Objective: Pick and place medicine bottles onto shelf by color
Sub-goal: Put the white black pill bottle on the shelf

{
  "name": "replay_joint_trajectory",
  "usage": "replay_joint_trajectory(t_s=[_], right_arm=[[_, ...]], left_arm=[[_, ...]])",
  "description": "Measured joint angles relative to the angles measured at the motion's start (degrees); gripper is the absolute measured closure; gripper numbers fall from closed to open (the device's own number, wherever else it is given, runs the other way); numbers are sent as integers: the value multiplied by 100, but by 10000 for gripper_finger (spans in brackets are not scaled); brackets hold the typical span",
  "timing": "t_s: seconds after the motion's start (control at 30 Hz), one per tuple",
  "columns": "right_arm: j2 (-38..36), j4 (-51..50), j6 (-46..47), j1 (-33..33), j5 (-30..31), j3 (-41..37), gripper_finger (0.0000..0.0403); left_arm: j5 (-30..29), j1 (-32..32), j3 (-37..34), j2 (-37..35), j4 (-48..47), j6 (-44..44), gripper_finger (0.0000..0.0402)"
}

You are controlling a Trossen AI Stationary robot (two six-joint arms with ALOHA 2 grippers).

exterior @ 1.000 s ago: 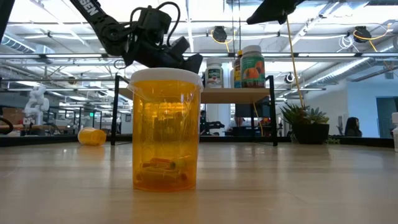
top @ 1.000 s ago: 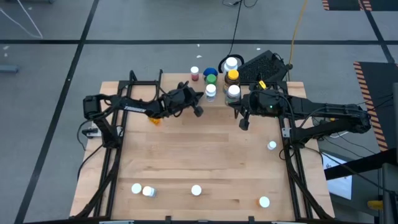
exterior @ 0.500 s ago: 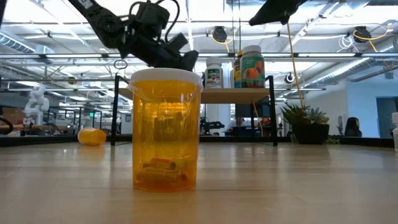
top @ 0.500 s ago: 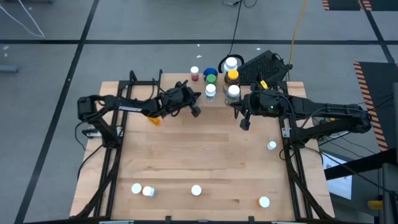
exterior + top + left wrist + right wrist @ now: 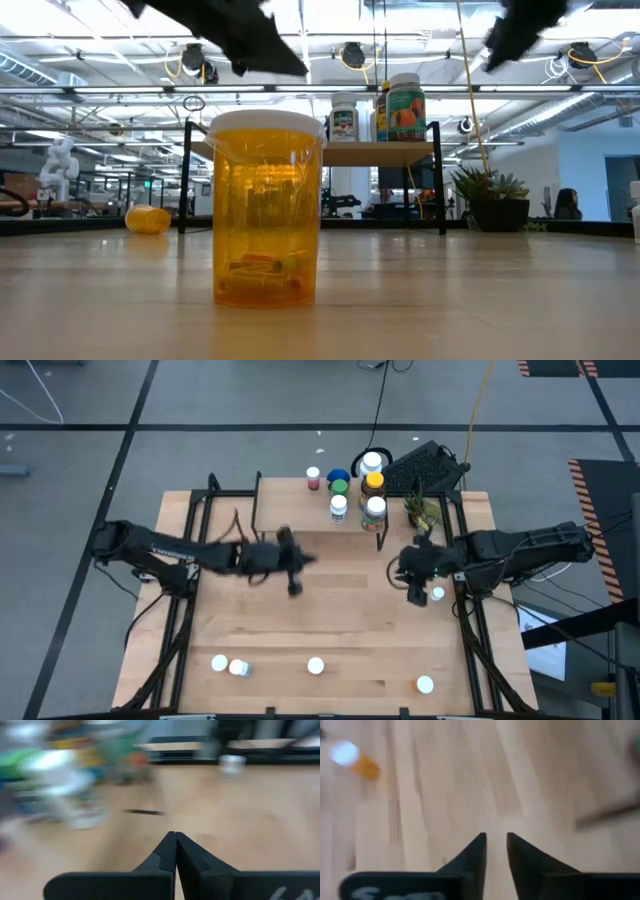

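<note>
Left gripper [image 5: 293, 586]: above table [image 5: 330, 630] centre-left, arm reaching in from 9 o'clock, fingers pressed together, empty. Right gripper [image 5: 415, 594]: at 3 o'clock, beside a white-capped bottle [image 5: 437, 594], fingers slightly parted, empty. Shelf [image 5: 352, 520]: at 12 o'clock, carrying bottles [image 5: 374, 508]. Low view alone shows orange bottle [image 5: 265, 208] upright up front.

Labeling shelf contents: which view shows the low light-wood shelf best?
The low view: the shelf appears side-on, board, black legs and bottles readable. The high view shows only bottle caps clustered there. Wrist views are too blurred to tell.
</note>
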Motion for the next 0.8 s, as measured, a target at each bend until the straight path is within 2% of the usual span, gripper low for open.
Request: replay_joint_trajectory(t_s=[0.17,0.23,0.33,0.43,0.57,0.7,0.8], right_arm=[[-2,-1850,1617,116,7,0,271],[-7,-2629,2161,116,26,-11,247],[-31,-3245,2553,51,-7,-200,212],[-55,-3165,2571,1,-339,-548,182],[-47,-2616,2406,-11,-748,-1200,150],[52,-2949,2402,-13,-569,-1384,132],[20,-2721,2447,-17,-604,-1369,129]], left_arm=[[-246,-994,-271,658,930,-301,390],[-332,-1171,-259,952,1280,-386,390],[-399,-1263,-250,1346,1562,-677,388],[-412,-1250,-254,1582,1804,-734,375],[-390,-1224,-250,1659,2003,-726,331],[-318,-1281,-250,1661,2010,-706,273],[-291,-1292,-250,1661,2029,-636,233]])
